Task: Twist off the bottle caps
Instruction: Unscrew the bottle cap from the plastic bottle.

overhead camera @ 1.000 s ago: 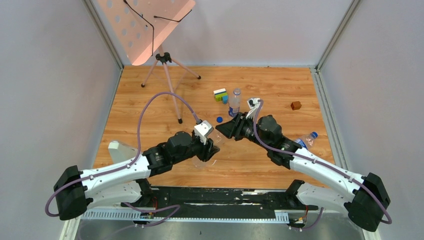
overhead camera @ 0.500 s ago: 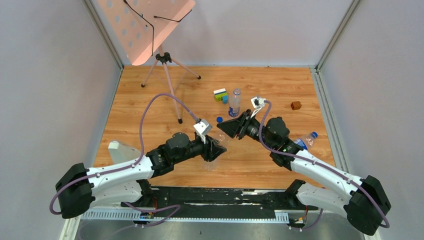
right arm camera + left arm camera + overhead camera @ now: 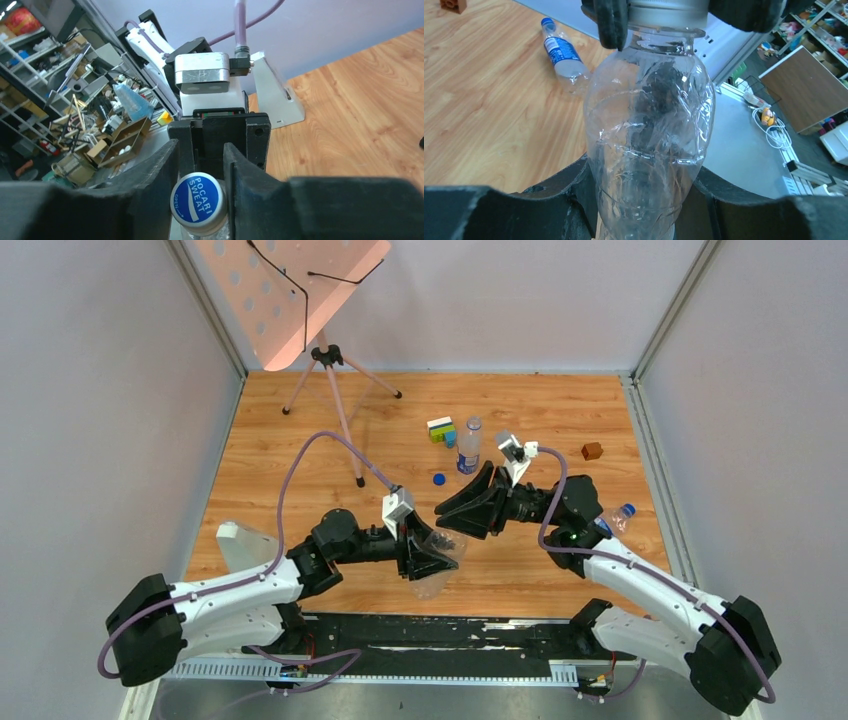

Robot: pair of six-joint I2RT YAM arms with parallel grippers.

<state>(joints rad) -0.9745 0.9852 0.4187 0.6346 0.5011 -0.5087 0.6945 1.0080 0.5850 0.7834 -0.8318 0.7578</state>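
Top view: midway on the wooden table [image 3: 300,440], the left gripper [image 3: 437,558] clasps a clear unlabelled bottle [image 3: 430,585]. The right gripper [image 3: 452,521] meets its top from 2 o'clock. A loose cap [image 3: 438,479] lies at 12 o'clock.

Left wrist view: left fingers [image 3: 566,195] hug the bottle's body. A labelled bottle [image 3: 561,55] lies at 11 o'clock.

Right wrist view: right fingers [image 3: 155,185], narrowly parted, pinch the blue cap [image 3: 198,200]. Cluttered shelves [image 3: 60,115] stand at 9 o'clock.

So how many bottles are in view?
3. Unlabelled bottle in left end effector, its cap in right end effector; upright bottle beside toy blocks; capped bottle lying at right. None apparently hidden.
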